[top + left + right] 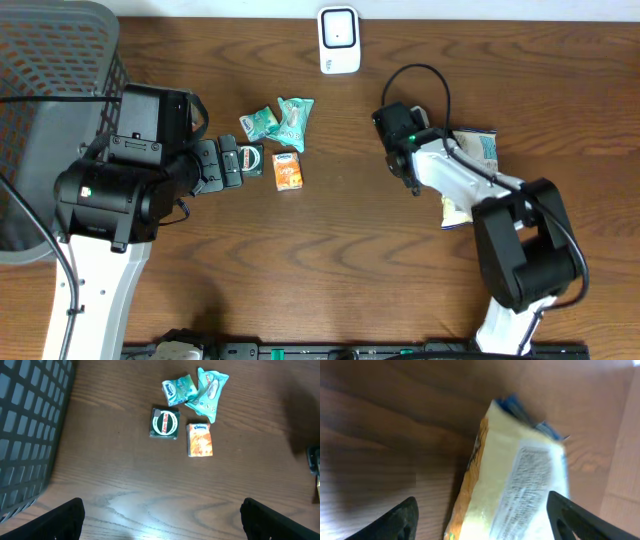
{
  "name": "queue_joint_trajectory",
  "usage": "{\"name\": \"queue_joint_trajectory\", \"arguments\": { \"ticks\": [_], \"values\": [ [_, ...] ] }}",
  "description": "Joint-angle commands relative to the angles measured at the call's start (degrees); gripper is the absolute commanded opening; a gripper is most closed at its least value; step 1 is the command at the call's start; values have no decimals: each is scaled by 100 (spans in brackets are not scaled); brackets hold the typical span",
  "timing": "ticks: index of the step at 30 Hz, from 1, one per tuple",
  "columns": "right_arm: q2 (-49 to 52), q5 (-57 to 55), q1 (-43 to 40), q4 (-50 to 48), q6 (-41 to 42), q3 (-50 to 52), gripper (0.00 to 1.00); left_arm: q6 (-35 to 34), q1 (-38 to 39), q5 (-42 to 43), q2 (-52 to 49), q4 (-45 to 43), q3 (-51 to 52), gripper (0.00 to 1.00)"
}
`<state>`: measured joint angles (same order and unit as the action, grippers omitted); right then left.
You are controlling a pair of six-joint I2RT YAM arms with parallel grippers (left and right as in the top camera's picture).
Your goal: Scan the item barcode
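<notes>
A long yellow snack packet [520, 480] with a blue far end lies on the wooden table between the wide-apart fingers of my right gripper [481, 501], which is open and not clamping it. In the overhead view the packet [456, 212] shows partly under the right arm's white link. A white scanner [339, 40] stands at the table's far edge. My left gripper [232, 163] is open and empty, just left of a dark green box [250, 160]. In the left wrist view its fingers [60, 520] frame bare table, short of the box [165, 424].
An orange tissue pack [288, 171] and two teal sachets [281, 122] lie beside the green box. A dark mesh basket [50, 100] fills the far left. The right arm's black elbow [400, 130] hangs over mid-table with a looping cable.
</notes>
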<state>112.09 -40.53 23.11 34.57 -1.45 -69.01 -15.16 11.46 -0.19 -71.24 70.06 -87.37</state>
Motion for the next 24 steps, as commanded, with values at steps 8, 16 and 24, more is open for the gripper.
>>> {"name": "queue_joint_trajectory", "arguments": {
  "ticks": [8, 16, 24],
  "values": [
    [957, 540, -841, -11, 184, 57, 64, 11, 9, -52, 9, 4, -61, 98],
    [962, 2903, -1335, 146, 186, -105, 1, 11, 9, -52, 9, 4, -61, 98],
    [87, 6765, -1554, 542, 138, -1019, 1, 11, 9, -52, 9, 4, -61, 98]
  ]
}}
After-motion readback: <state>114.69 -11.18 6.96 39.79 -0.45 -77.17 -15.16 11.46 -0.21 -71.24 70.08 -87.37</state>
